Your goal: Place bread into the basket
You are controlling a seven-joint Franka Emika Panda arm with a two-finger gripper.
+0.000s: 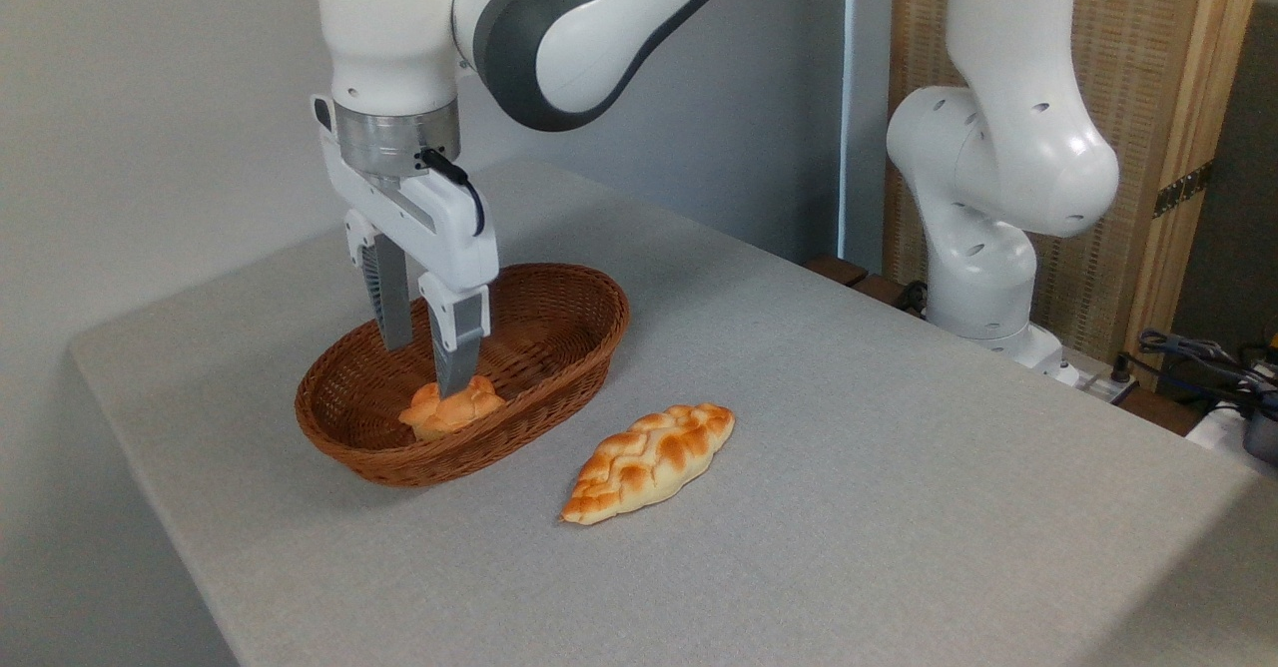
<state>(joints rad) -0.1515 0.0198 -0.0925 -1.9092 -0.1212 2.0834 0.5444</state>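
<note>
Inside the basket (559,333), bread (451,409) already lying on the bottom; hand (424,367) spread apart, gripping nothing; only lifting away remaining.

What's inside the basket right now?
The small knotted bun lies in the basket, near its front wall, with the gripper fingers open just above it. The front rim hides the bun's underside and the floor there; nothing else shows inside.
</note>
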